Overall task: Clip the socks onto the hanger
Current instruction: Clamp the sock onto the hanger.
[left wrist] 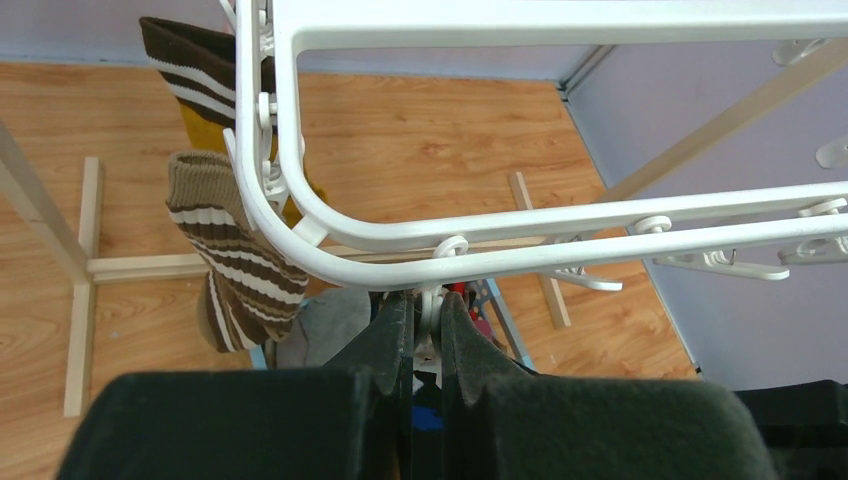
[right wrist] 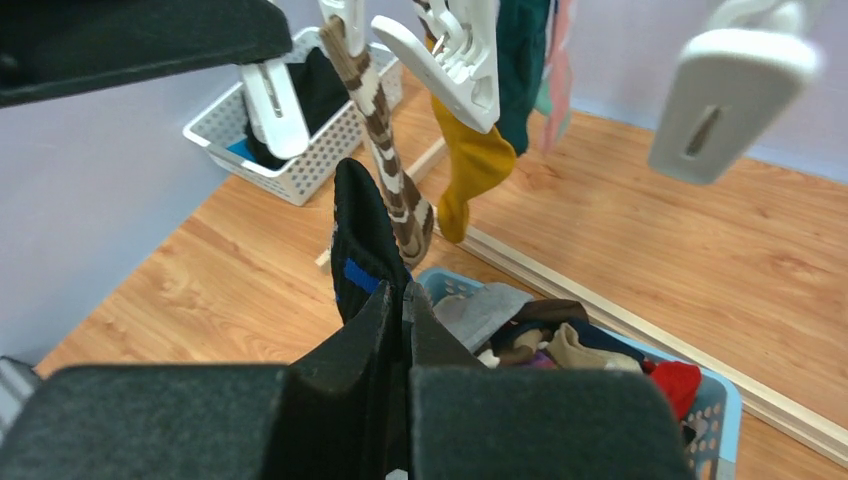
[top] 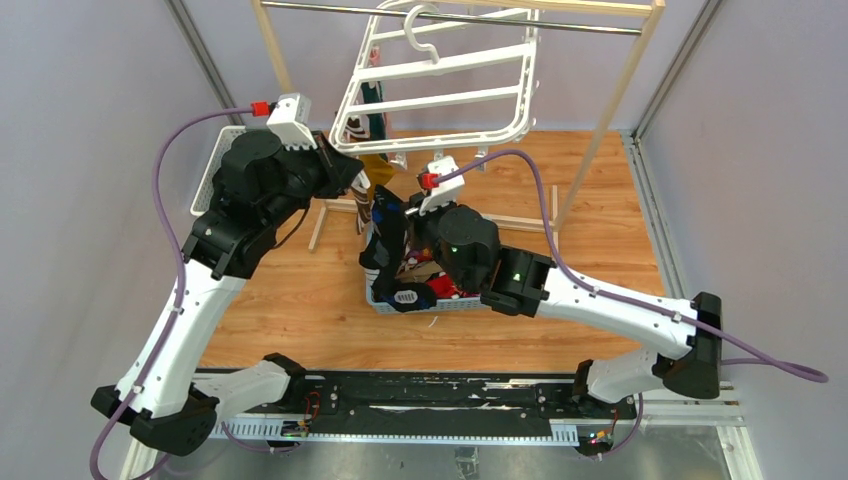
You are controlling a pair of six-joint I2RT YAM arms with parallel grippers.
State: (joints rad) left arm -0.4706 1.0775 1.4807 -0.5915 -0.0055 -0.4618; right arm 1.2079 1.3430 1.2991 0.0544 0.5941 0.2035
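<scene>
Beneath hanger (left wrist: 560, 18), near rail: left fingers (left wrist: 390, 340) pinched tight on one hanging clip (left wrist: 428, 315). Right fingers (right wrist: 360, 340) clamped on black sock (right wrist: 360, 240), held up over basket (right wrist: 718, 400). Risk: limp cuff misses clip mouth, or clip slips free, snaps empty.

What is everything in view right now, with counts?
white plastic drying hanger: one, white, hanging from rack rail
wooden rack with metal rail: one, pale wood, table rear
clipped socks: several, brown-striped, mustard, teal, pink, hanger's left side
black sock with blue mark: one, black, above blue basket
blue plastic basket: one, blue, table centre
white plastic basket: one, white, rear left
left gripper: shut on white hanger clip
right gripper: shut on black sock
</scene>
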